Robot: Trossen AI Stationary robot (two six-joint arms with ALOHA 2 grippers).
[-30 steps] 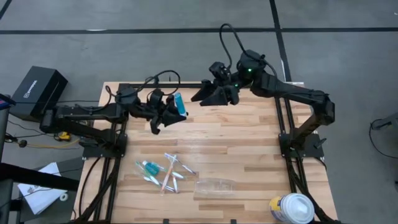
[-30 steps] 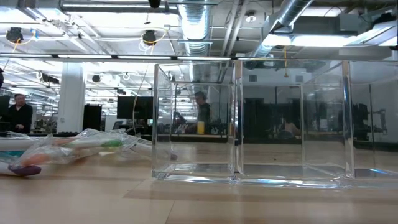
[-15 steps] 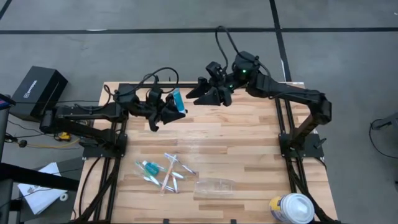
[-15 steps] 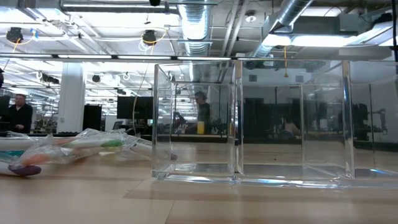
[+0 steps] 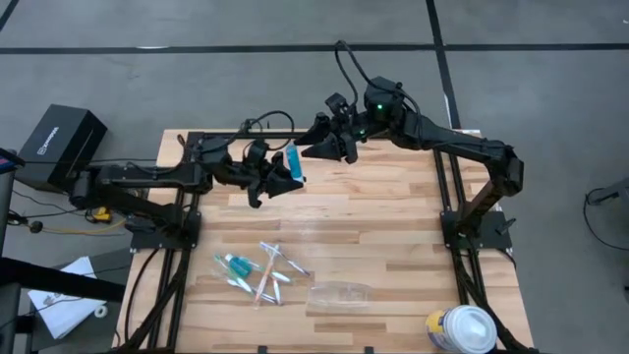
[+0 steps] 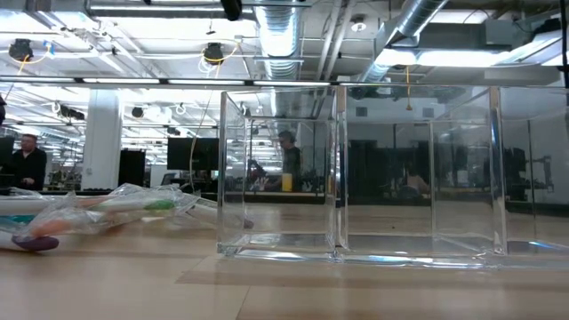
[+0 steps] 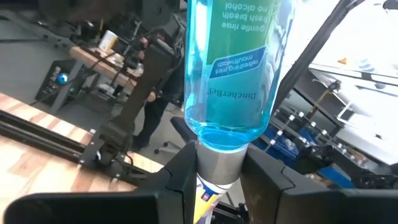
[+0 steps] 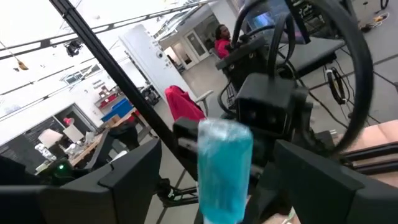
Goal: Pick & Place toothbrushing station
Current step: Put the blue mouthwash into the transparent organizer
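Since the earlier high view, your right gripper (image 5: 316,141) has slid left toward the blue mouthwash bottle (image 5: 293,163), and your left gripper (image 5: 285,179) has carried that bottle a little right, so the two now sit just apart in the upper middle of the frame. The left fingers (image 7: 186,171) pinch the bottle by its silver cap; the right fingers (image 8: 134,171) stand spread wide either side of the bottle's end without touching it. The bottle's label is cut off in the left wrist view. The toothbrushes and tubes (image 5: 257,272) lie heaped at lower centre-left on the table (image 5: 393,226), wrapped, individual pieces hard to tell apart. The see-through holder (image 5: 339,293) lies flat just right of them.
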